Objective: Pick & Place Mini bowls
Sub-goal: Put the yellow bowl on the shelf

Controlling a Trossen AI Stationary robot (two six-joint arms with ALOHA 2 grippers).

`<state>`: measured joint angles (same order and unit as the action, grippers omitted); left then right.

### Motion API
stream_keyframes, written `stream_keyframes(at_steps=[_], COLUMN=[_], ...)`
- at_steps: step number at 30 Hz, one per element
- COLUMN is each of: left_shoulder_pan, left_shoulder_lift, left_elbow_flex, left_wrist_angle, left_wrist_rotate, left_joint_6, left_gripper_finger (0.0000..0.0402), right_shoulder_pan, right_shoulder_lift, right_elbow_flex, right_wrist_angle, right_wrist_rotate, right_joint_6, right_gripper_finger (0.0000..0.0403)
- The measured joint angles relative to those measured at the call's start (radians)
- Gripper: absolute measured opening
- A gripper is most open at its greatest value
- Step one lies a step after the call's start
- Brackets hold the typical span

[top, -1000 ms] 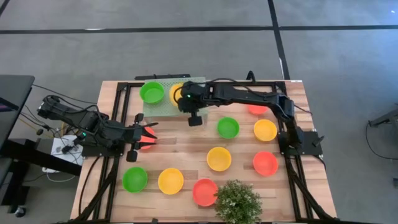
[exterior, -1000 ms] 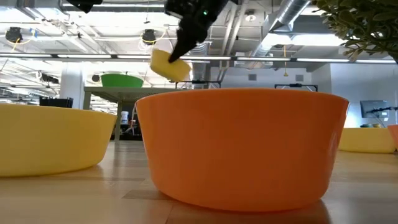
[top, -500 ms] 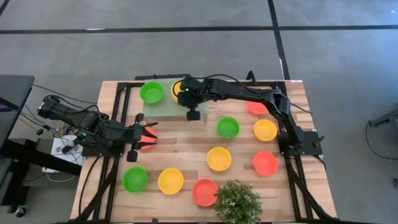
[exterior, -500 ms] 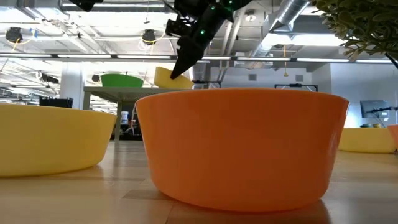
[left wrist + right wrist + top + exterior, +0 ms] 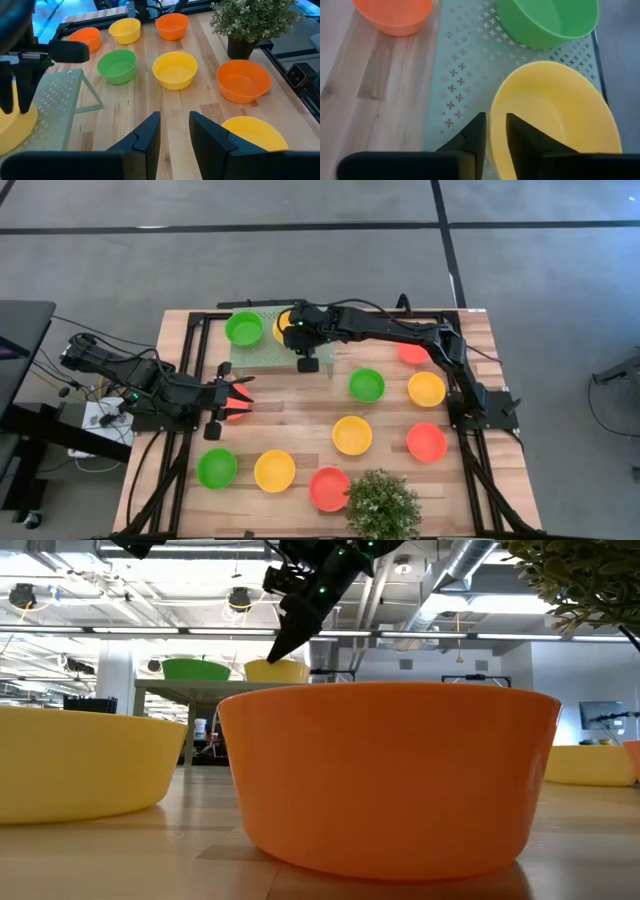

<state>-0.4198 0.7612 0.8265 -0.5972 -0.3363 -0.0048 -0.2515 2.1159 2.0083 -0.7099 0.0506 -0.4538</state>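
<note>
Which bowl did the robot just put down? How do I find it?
Find the pale green perforated stand at the table's far edge. Two bowls sit on it. It's the yellow bowl beside the green bowl, right under the right claw.

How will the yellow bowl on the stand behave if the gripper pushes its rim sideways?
The yellow bowl looks thin, smooth plastic, so it is probably light and would likely slide on the stand. Its low, wide shape suggests it will hardly tip. The green bowl beside it might get bumped.
</note>
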Motion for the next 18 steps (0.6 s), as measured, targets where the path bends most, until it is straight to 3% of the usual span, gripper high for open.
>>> stream_keyframes(at_steps=[9, 18], left_shoulder_pan=[0.0, 0.0], left_shoulder_lift=[0.0, 0.0], left_elbow_flex=[0.0, 0.0], left_wrist_angle=[-0.001, -0.001], left_wrist_rotate=[0.0, 0.0], left_joint_6=[-0.007, -0.011], left_gripper_finger=[0.0104, 0.0104], right_shoulder_pan=[0.052, 0.03], right_shoulder_lift=[-0.033, -0.037], right_elbow_flex=[0.07, 0.105], right_wrist_angle=[-0.096, -0.389], right_wrist_rotate=[0.226, 0.308], right_joint_6=[0.009, 0.194], right_gripper_finger=[0.012, 0.0094])
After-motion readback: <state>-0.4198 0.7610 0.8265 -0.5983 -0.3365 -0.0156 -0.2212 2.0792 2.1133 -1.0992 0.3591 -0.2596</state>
